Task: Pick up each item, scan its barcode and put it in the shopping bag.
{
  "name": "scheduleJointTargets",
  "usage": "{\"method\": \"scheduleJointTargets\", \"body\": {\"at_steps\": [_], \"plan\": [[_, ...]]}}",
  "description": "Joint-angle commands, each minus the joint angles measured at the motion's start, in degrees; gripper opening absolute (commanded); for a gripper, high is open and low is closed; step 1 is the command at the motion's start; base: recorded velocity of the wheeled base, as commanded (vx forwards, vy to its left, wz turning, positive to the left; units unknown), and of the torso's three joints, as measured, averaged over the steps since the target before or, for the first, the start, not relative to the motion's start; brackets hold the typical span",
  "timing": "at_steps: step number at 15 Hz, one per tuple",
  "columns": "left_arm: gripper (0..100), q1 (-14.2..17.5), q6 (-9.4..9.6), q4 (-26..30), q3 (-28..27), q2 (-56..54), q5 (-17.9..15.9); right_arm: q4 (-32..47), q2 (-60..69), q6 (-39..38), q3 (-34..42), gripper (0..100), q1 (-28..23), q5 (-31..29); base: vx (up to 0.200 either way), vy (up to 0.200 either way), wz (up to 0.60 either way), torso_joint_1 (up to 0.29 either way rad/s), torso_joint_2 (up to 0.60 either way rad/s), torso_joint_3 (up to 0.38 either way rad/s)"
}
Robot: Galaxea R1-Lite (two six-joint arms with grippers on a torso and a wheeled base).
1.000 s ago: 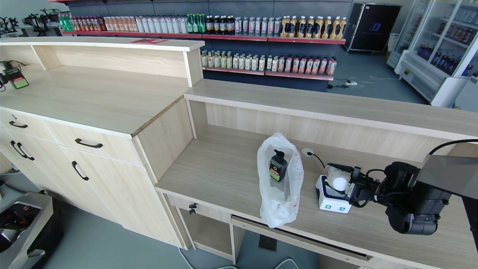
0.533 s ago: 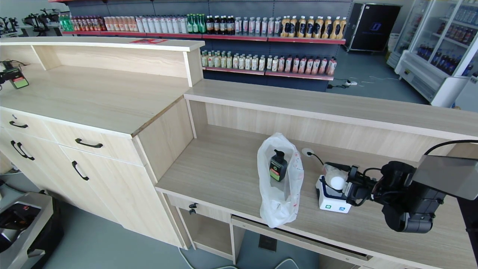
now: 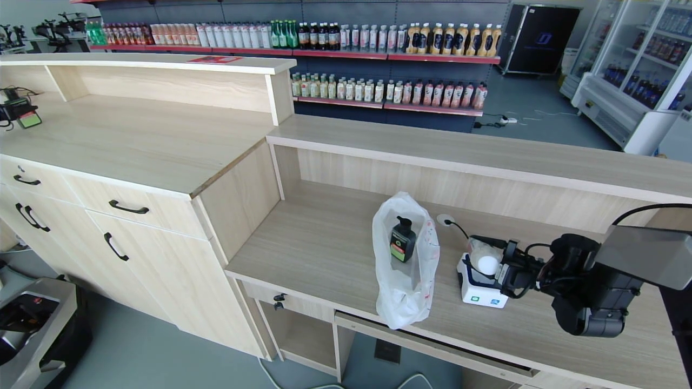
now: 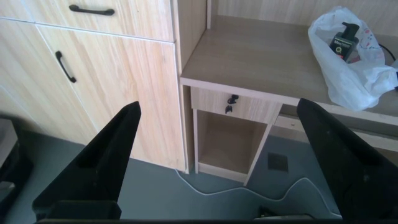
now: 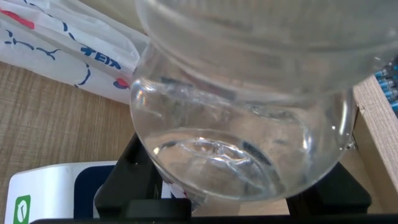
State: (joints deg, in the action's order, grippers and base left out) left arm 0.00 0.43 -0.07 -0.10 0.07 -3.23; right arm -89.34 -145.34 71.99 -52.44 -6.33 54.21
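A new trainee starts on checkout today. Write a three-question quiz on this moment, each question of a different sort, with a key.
1. True or false: the shopping bag on the desk already holds a dark pump bottle.
2. What does the right gripper hold above the scanner?
A. a clear bottle
B. a milk carton
C. nothing
3. Fill in the blank: the jaws of the left gripper stand ____.

Key: 1 true; 2 A; 3 open.
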Motion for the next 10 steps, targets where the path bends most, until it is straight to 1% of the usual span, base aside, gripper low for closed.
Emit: {"method": "scheduleJointTargets", "body": {"at_steps": [1, 3, 4, 6, 7, 9, 10], "plan": [[100, 0.00, -0.08, -0.01, 0.01, 0.01, -0.02, -0.04, -0.03, -0.18, -0.64, 0, 0.09, 0.02, 0.000, 0.000, 0.00, 0.000, 0.00, 0.000], [100, 0.00, 0.01, -0.01, 0.01, 0.01, -0.02, 0.22, 0.58, -0.71, -0.64, 0, 0.09, 0.02, 0.000, 0.000, 0.00, 0.000, 0.00, 0.000], [100, 0.00, -0.08, -0.01, 0.01, 0.01, -0.02, 0.31, 2.34, -2.99, -0.47, 0, 0.09, -0.07, 0.000, 0.000, 0.00, 0.000, 0.00, 0.000], [100, 0.00, 0.01, -0.01, 0.01, 0.01, -0.02, 1.19, 10.42, -12.57, -0.47, 0, 0.09, -2.09, 0.000, 0.000, 0.00, 0.000, 0.00, 0.000], [100, 0.00, 0.01, -0.01, 0.01, 0.01, -0.02, 3.83, 16.40, -17.67, 1.64, 0, -0.44, -4.20, 0.000, 0.000, 0.00, 0.000, 0.00, 0.000], [100, 0.00, 0.01, -0.01, 0.01, 0.01, -0.02, 14.20, 29.85, -27.69, 6.83, 0, -3.17, -11.67, 0.000, 0.000, 0.00, 0.000, 0.00, 0.000], [100, 0.00, 0.01, -0.01, 0.01, 0.01, -0.02, 17.80, 32.92, -30.68, 7.44, 0, -3.69, -14.22, 0.000, 0.000, 0.00, 0.000, 0.00, 0.000]]}}
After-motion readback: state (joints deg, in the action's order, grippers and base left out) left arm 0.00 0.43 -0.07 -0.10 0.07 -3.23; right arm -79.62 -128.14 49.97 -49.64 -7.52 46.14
